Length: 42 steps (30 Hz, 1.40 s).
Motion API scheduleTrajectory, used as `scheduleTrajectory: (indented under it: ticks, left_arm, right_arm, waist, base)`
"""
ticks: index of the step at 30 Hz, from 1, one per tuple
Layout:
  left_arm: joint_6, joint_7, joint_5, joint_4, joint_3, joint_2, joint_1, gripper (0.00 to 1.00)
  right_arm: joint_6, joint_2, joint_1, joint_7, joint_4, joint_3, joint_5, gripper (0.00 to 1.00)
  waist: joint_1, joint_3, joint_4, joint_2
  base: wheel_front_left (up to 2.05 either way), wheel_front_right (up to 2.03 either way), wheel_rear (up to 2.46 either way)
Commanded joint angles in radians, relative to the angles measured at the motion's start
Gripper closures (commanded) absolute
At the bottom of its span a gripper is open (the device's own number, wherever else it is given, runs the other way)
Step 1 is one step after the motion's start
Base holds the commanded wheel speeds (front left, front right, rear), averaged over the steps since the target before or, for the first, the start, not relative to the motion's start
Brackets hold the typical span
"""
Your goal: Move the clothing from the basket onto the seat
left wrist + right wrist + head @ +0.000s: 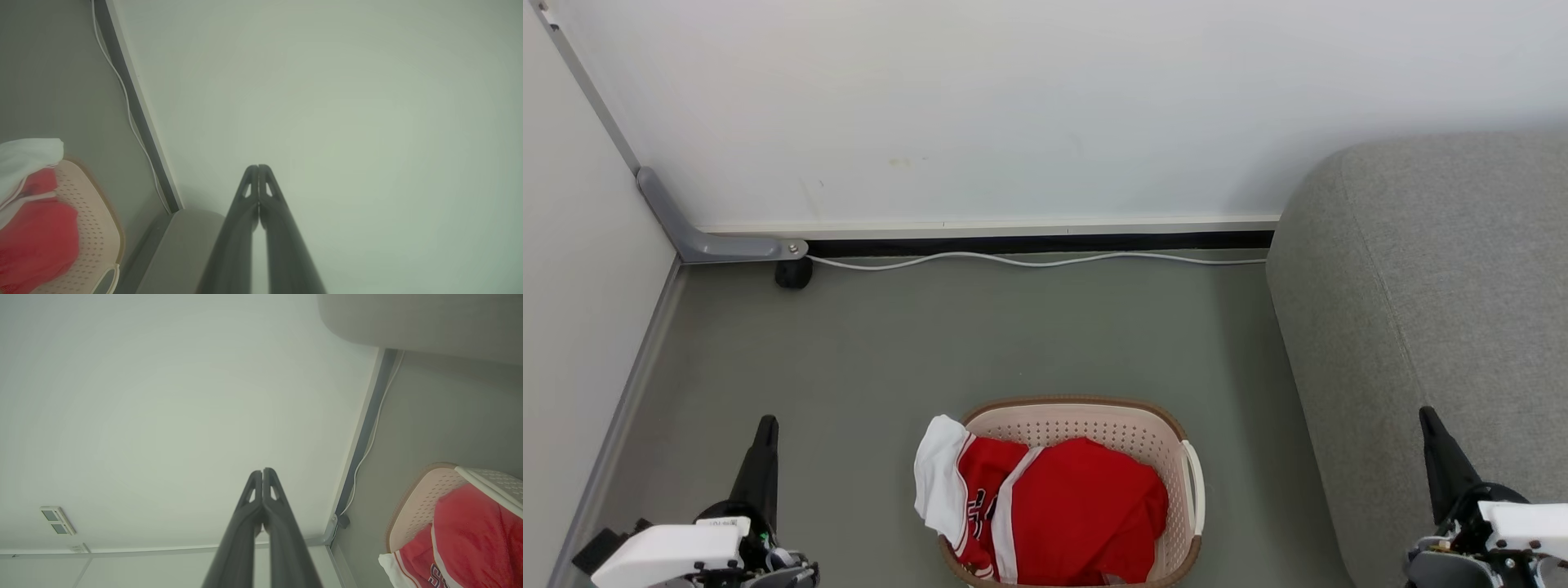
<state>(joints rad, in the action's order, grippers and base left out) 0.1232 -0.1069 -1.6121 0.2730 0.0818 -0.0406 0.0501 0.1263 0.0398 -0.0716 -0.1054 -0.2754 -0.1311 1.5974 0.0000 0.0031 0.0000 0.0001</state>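
Two garments: likely soft, light, limp; pinch raised red fold inside basket
Left fingers: clenched, empty; right fingers: same

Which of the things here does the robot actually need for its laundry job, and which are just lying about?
Needed for the job: the red clothing, the basket holding it, the grey seat.
Just lying about: the white cable, the grey corner bracket.

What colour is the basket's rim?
The basket has a brown rim; head view shows it best.
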Motion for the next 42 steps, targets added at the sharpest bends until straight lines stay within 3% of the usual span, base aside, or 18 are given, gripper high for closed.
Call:
scheduleTrajectory:
  ticks: [1,11,21,42]
  left_arm:
    - [0.0,0.001,0.0,0.003,0.0,0.0,-0.002,0.0]
    - [-0.001,0.02,0.002,0.048,-0.017,0.013,-0.017,0.0]
    - [0.0,0.05,0.036,0.055,-0.038,0.01,0.005,0.0]
    - [0.001,0.109,0.304,0.058,-0.067,0.007,0.042,0.0]
  right_arm:
    - [0.0,0.0,0.001,0.0,-0.003,0.001,0.0,0.0]
    - [0.0,-0.009,0.016,-0.001,-0.036,0.011,-0.004,0.0]
    - [0.0,0.01,-0.002,0.019,-0.026,0.035,-0.029,0.0]
    - [0.001,0.088,-0.059,0.108,-0.046,0.139,-0.171,0.0]
  waist:
    - [0.0,0.0,0.0,-0.0001]
    - [0.0022,-0.001,-0.001,-0.0001]
    - [0.0001,0.004,-0.002,-0.0001]
    - [0.0,0.007,-0.003,-0.0001]
  base:
    - [0.0,0.0,0.0]
    - [0.0,0.0,0.0]
    - [0.0,0.0,0.0]
    - [0.0,0.0,0.0]
